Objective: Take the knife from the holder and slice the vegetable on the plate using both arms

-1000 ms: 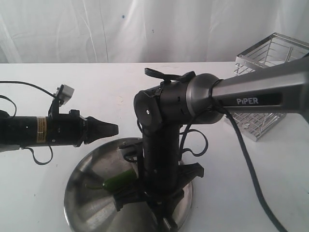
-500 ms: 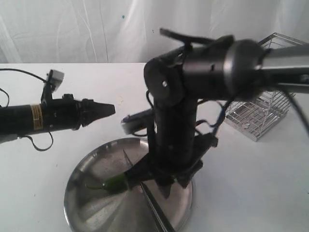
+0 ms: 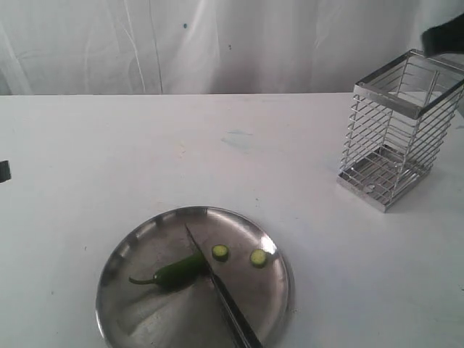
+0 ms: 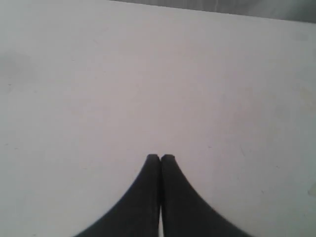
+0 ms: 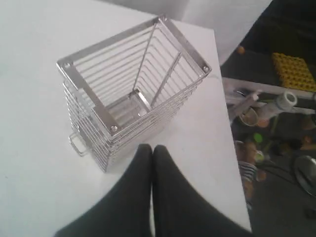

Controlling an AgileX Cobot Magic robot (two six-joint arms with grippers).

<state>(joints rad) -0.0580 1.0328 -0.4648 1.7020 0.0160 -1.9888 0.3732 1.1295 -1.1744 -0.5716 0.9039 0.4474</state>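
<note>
The steel plate (image 3: 138, 315) sits near the table's front edge. On it lies the dark green chili, the vegetable (image 3: 174, 272), with two cut green rounds (image 3: 220, 252) (image 3: 258, 257) beside its flat end. The knife (image 3: 230, 308) rests loose across the plate, its blade against the chili and its black handle toward the front rim. The wire holder (image 3: 399, 130) stands empty at the right. My left gripper (image 4: 160, 157) is shut and empty over bare table. Shut and empty too, my right gripper (image 5: 151, 148) hovers beside the holder (image 5: 133, 94).
In the exterior view only a dark bit of the right arm (image 3: 446, 36) shows at the top right and a sliver of the left arm (image 3: 3, 171) at the left edge. The table edge (image 5: 224, 118) runs close behind the holder, with clutter on the floor beyond.
Both arms have pulled away from the plate to the sides. The right gripper let go of the knife, which now lies on the plate, and then shut. The cut rounds now show.
</note>
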